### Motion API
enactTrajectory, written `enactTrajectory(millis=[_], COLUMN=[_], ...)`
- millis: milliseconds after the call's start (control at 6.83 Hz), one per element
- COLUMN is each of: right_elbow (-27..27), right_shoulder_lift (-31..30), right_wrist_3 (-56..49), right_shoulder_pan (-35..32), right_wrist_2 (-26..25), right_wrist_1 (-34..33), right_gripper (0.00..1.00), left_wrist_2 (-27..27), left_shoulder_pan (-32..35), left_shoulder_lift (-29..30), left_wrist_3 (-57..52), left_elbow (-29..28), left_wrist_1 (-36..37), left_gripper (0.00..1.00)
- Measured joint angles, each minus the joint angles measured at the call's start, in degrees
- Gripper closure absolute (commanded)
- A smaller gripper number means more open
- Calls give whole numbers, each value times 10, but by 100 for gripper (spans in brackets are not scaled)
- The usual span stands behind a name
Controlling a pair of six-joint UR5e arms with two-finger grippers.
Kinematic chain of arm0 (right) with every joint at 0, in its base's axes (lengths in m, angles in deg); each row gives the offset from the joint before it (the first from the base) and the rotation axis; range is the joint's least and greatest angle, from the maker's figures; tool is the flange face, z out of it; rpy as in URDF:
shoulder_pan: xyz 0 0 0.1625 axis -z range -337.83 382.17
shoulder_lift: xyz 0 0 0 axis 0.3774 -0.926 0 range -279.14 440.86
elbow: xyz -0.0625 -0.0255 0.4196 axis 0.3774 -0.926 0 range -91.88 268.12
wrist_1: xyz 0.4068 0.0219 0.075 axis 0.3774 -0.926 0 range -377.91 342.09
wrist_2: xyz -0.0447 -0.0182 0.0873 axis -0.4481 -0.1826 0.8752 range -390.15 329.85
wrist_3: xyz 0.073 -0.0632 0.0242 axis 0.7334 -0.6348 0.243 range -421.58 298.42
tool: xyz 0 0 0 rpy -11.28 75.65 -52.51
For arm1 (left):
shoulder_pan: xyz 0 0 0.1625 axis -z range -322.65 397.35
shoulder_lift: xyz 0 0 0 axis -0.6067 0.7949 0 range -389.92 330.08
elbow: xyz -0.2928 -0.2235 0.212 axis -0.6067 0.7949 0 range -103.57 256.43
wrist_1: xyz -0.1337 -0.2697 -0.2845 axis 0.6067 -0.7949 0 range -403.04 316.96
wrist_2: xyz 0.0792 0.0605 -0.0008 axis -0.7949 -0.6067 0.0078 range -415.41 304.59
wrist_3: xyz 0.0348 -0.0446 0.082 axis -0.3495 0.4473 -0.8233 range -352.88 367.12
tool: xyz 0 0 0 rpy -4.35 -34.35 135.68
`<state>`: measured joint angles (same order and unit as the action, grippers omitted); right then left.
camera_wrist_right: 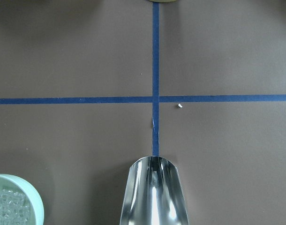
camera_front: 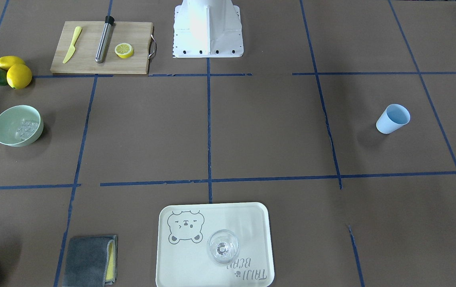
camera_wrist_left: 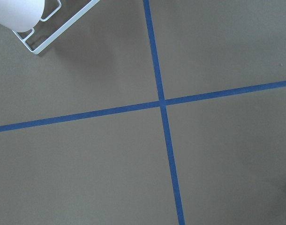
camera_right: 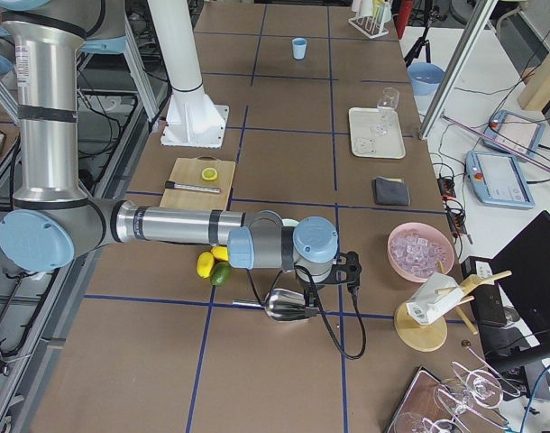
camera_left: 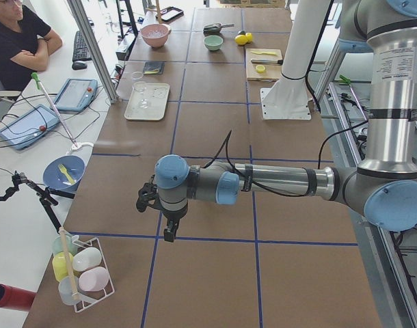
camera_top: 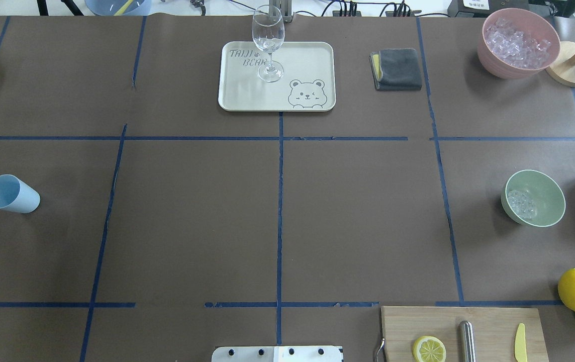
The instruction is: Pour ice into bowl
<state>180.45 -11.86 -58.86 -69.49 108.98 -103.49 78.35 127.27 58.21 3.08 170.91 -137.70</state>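
A round mint-green bowl (camera_top: 549,193) with smooth matte walls stands on the brown paper-covered table (camera_top: 192,226), toward the robot's right. A small cluster of clear, glassy ice cubes (camera_top: 520,203) lies inside it. A shiny, curved steel scoop (camera_wrist_right: 153,197) shows just below the right gripper (camera_right: 350,271). Its fingers are open and do not clamp the scoop. The left gripper (camera_left: 143,200) hovers above blue tape lines, and it is likewise open.
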Motion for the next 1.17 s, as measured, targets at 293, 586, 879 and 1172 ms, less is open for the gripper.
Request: enactTrajectory(millis=[293,586,879,1172], right_elbow=[1,1,1,1], right_shoulder_lift=[0,0,1,1], right_wrist_3=[0,0,0,0], right_shoulder_pan=[0,0,0,0], right_wrist_2=[0,0,0,0], right_wrist_1=[0,0,0,0], right_gripper=[0,0,0,0], left_wrist_2=[0,0,0,0], left_shoulder_pan=[0,0,0,0], left_shoulder_lift=[1,3,5,5], left_wrist_3=[0,32,50,52], left_elbow=[0,1,4,4], left_wrist_1=[0,0,-1,-1], left_gripper=[0,0,0,0])
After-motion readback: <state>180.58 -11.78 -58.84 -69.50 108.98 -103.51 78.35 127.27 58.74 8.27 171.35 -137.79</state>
